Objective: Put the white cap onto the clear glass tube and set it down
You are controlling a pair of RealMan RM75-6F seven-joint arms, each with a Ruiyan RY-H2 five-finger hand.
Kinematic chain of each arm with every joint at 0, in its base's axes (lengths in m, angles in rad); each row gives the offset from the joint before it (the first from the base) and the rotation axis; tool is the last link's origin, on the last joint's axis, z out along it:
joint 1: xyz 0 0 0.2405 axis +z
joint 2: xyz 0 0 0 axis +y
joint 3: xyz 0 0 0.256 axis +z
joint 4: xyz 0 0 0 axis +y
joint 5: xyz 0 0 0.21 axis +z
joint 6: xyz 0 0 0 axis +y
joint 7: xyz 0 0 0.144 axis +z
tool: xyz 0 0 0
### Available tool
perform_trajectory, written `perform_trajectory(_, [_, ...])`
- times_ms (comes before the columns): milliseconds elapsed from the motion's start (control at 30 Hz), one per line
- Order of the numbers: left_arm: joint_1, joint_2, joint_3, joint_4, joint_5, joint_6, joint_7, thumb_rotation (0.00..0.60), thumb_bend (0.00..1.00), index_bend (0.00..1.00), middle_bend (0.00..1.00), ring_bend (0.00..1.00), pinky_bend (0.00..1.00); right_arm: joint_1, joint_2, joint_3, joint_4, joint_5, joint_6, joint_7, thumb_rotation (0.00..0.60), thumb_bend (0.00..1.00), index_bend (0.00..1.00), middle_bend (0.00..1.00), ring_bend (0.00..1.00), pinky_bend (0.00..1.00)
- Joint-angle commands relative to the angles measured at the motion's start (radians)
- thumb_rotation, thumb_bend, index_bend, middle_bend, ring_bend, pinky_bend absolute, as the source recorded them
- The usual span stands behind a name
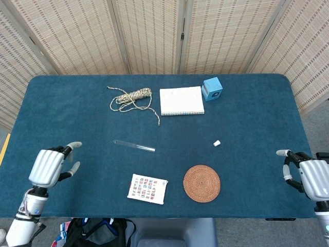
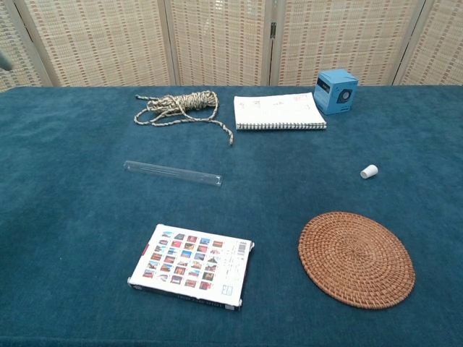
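Observation:
The clear glass tube (image 1: 134,146) (image 2: 172,173) lies flat on the blue table, left of centre. The small white cap (image 1: 217,143) (image 2: 369,171) lies on its side to the right, apart from the tube. My left hand (image 1: 50,166) hovers over the table's left part, well left of the tube, fingers apart and holding nothing. At the right edge my right hand (image 1: 303,174) sits far from the cap, also holding nothing. Neither hand shows clearly in the chest view.
A round woven coaster (image 1: 202,183) and a printed card box (image 1: 147,188) lie near the front edge. At the back are a rope coil (image 1: 132,98), a spiral notebook (image 1: 181,100) and a blue cube (image 1: 212,88). A bag (image 1: 97,231) sits below the table.

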Motion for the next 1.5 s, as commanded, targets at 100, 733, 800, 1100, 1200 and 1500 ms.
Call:
perform_trajectory(100, [-0.169,-0.078,-0.08,0.058,-0.104,-0.212,0.083,0.6,0.3,0.33,0.76,0.71,0.86,0.01,0.002,0.007,-0.008,0.006,-0.016,-0.008,0.6,0.55,0.32,0.53,0.41,0.62])
perform_trajectory(733, [-0.443,-0.378,-0.103,0.35,-0.464,-0.439,0.351,0.6,0.3,0.3,0.95,0.86,1.0,0.012,0.006,0.007,0.0,0.021,-0.044,0.0,0.6,0.55,0.32,0.54,0.41,0.62])
perform_trajectory(800, [-0.457,-0.397,-0.099,0.368,-0.49,-0.444,0.368,0.6,0.3,0.3,0.96,0.87,1.0,0.009,0.005,0.007,0.005,0.025,-0.043,0.004,0.6,0.55,0.32,0.54,0.42,0.62])
perform_trajectory(1100, [-0.53,-0.506,-0.108,0.497,-0.605,-0.466,0.414,0.6,0.3,0.36,0.99,0.89,1.0,0.009,0.005,0.007,0.027,0.032,-0.054,0.028,0.6,0.55,0.32,0.54,0.42,0.62])
perform_trajectory(1200, [-0.558,-0.527,-0.111,0.525,-0.66,-0.479,0.447,0.6,0.3,0.36,0.99,0.89,1.0,0.009,0.005,0.008,0.032,0.034,-0.055,0.035,0.6,0.55,0.32,0.54,0.42,0.62])
perform_trajectory(1500, [-0.631,-0.573,-0.111,0.579,-0.797,-0.494,0.529,0.6,0.3,0.39,0.99,0.89,1.0,0.008,0.005,0.01,0.042,0.038,-0.058,0.046,0.6,0.55,0.32,0.54,0.42,0.62])
